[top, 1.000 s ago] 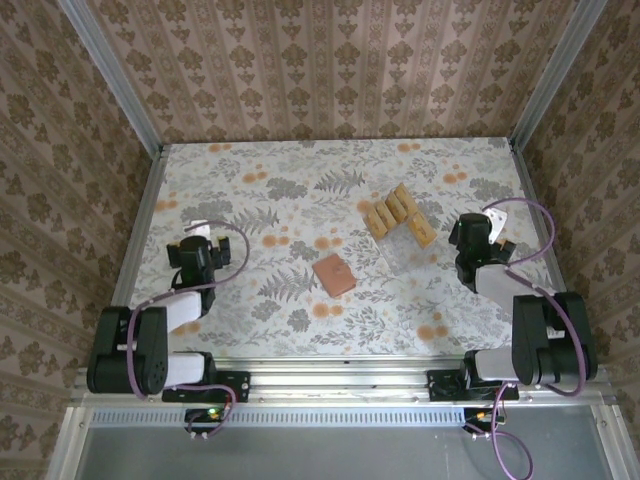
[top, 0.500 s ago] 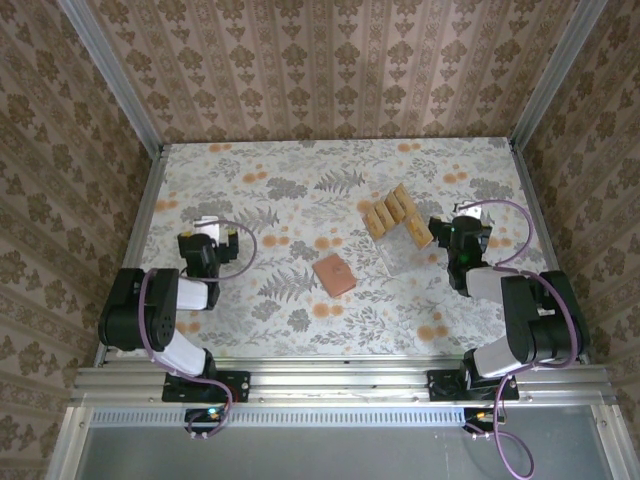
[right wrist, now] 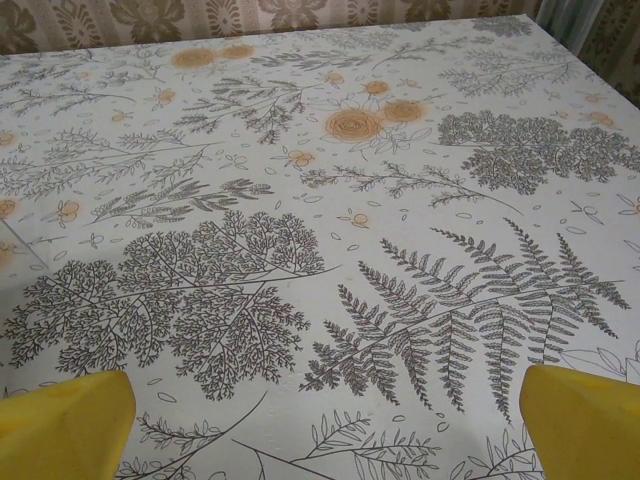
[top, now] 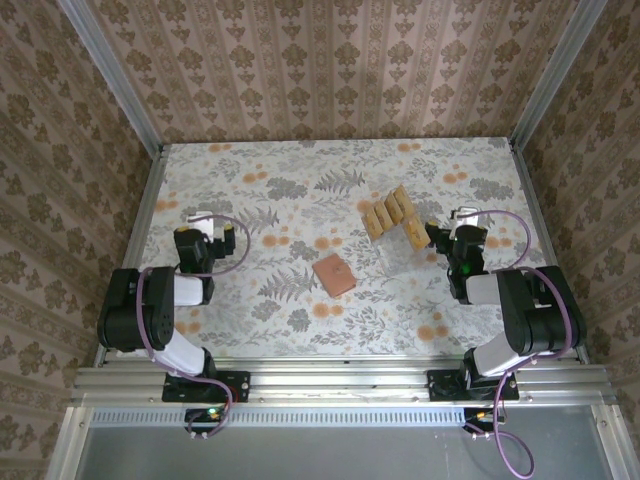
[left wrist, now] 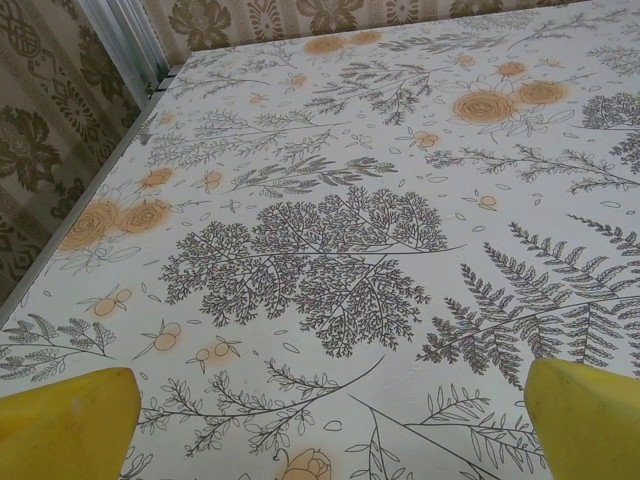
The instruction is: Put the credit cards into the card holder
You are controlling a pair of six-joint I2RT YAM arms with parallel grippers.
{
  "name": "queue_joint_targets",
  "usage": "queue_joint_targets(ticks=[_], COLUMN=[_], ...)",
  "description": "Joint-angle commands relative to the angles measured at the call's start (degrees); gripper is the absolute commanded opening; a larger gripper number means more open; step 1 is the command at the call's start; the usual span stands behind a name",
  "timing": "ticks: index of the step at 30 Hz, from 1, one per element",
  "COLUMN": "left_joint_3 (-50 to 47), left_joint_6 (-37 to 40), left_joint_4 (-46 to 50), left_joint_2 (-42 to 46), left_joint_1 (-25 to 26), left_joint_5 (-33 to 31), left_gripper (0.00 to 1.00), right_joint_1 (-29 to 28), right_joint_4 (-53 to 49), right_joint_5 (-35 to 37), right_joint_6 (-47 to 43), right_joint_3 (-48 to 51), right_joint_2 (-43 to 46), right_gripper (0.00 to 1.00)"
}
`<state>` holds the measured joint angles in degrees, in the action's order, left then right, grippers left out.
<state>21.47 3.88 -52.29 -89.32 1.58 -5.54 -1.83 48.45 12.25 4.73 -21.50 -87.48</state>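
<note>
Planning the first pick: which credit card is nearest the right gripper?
The lone card lying apart, just right of the angled row of cards. It is closest to the right gripper; the row sits farther left.

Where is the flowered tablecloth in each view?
Top external: tablecloth in the middle, under card holder and credit cards.
Left wrist: from the open left tool up to the wallpaper.
Right wrist: from the open right tool up to the wallpaper.
Shared landmark: brown patterned wallpaper.
</note>
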Motion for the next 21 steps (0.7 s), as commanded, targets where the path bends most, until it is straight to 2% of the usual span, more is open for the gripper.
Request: queue_joint_targets(ticks=[1, 15, 21], left_joint_3=[0.63, 0.69, 0.7], left_joint_6=[0.03, -0.1, -0.1], left_joint_4=[-0.95, -0.71, -0.74], left_joint_2=[0.12, 0.28, 0.28], left_joint_1=[0.53, 0.59, 0.52], left_joint_5=[0.68, 0.91, 0.88], left_gripper=[1.0, 1.0, 1.0], right_joint_1=[-1.34, -1.34, -0.46], right_joint_4=[2.92, 2.56, 2.09], right_joint_5=[3.89, 3.9, 1.5], right_joint_6=[-0.69, -0.65, -0.55], right_joint_3=[-0.67, -0.87, -1.01], right_joint_2=[-0.24, -0.36, -0.16], right_gripper=[1.0, 1.0, 1.0])
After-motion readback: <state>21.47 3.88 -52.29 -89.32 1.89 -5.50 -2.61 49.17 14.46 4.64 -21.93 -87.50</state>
